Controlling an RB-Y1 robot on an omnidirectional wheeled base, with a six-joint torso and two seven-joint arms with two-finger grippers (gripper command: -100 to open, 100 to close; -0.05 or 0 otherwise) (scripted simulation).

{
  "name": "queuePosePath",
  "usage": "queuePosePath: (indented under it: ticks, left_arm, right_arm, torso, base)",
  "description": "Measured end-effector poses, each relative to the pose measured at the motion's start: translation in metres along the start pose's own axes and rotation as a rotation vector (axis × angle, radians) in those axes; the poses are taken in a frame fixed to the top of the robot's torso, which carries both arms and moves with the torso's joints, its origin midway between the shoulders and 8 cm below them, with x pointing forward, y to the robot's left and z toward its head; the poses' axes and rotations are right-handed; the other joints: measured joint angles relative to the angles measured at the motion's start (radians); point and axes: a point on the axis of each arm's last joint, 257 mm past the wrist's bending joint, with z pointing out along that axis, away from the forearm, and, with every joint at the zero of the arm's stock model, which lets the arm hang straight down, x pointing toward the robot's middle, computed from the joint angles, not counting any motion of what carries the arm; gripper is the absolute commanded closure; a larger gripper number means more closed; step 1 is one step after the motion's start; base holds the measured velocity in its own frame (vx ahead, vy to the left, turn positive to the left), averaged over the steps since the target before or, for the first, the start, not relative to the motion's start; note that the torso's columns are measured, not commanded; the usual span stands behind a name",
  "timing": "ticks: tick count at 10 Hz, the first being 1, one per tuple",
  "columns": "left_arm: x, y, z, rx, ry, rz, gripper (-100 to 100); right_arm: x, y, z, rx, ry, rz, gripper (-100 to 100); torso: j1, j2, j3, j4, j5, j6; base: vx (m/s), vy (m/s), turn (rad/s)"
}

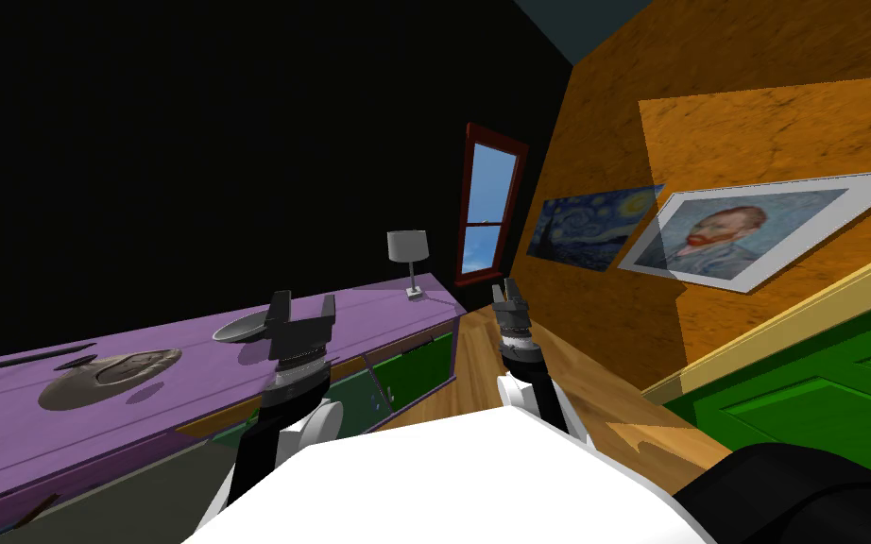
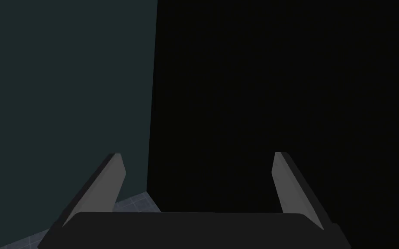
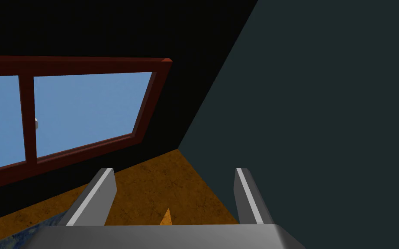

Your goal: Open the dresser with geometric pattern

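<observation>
Broadly, a black area (image 1: 188, 123) takes up the far left of the head view, and an orange wall (image 1: 613, 104) runs along my right. The dresser (image 1: 367, 316) stretches along my left under that black area, a long unit with a purple top and green front panels, and every front I can see looks closed. A strip of wood floor (image 1: 476, 373) lies between it and the wall. A green door (image 1: 802, 387) sits low on the right. On the wall hang a portrait (image 1: 717, 236) and, further off, a night-sky painting (image 1: 585, 227), with a red-framed window (image 1: 488, 203) past them. On the dresser top stand a lamp (image 1: 409, 255) at the far end, a bowl (image 1: 240, 328) near the middle, a flat grey dish (image 1: 108, 376) closer to me and a thin dark stick (image 1: 42, 356) just beside it. The left gripper (image 1: 303, 316) hangs above the dresser's front edge near the bowl, fingers (image 2: 114, 173) spread apart and holding nothing. The right gripper (image 1: 507, 295) is raised over the floor, well apart from the dresser, its fingers (image 3: 101, 190) also apart.
</observation>
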Motion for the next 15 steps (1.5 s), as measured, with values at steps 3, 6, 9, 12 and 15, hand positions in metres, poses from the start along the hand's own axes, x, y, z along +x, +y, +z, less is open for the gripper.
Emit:
queuePosePath:
  ticks: [3, 6, 9, 12, 15]
  left_arm:
    - [0.0, 0.0, 0.0, 0.0, 0.0, 0.0, 0]
    - [0.0, 0.0, 0.0, 0.0, 0.0, 0.0, 0]
    - [0.0, 0.0, 0.0, 0.0, 0.0, 0.0, 0]
    - [0.001, 0.012, -0.005, -0.014, 0.036, 0.011, -100]
    - [0.001, 0.028, -0.013, -0.03, 0.064, 0.022, -100]
  right_arm:
    - [0.0, 0.0, 0.0, 0.0, 0.0, 0.0, 0]
    - [0.0, 0.0, 0.0, 0.0, 0.0, 0.0, 0]
    - [0.0, 0.0, 0.0, 0.0, 0.0, 0.0, 0]
    - [0.0, 0.0, 0.0, 0.0, 0.0, 0.0, 0]
    - [0.0, 0.0, 0.0, 0.0, 0.0, 0.0, 0]
  torso:
    - [0.0, 0.175, -0.351, 0.176, 0.0, 0.0]
    - [0.0, 0.396, -0.792, 0.396, 0.0, 0.0]
    - [0.0, 0.618, -1.234, 0.617, 0.0, 0.0]
    - [-0.002, 0.734, -1.471, 0.734, -0.001, 0.0]
    - [0.0, 0.738, -1.476, 0.738, 0.0, 0.0]
  base:
    - [0.0, 0.0, 0.0]
    - [0.0, 0.0, 0.0]
    - [0.0, 0.0, 0.0]
    - [0.016, -0.045, 0.021]
    - [0.02, -0.057, 0.018]
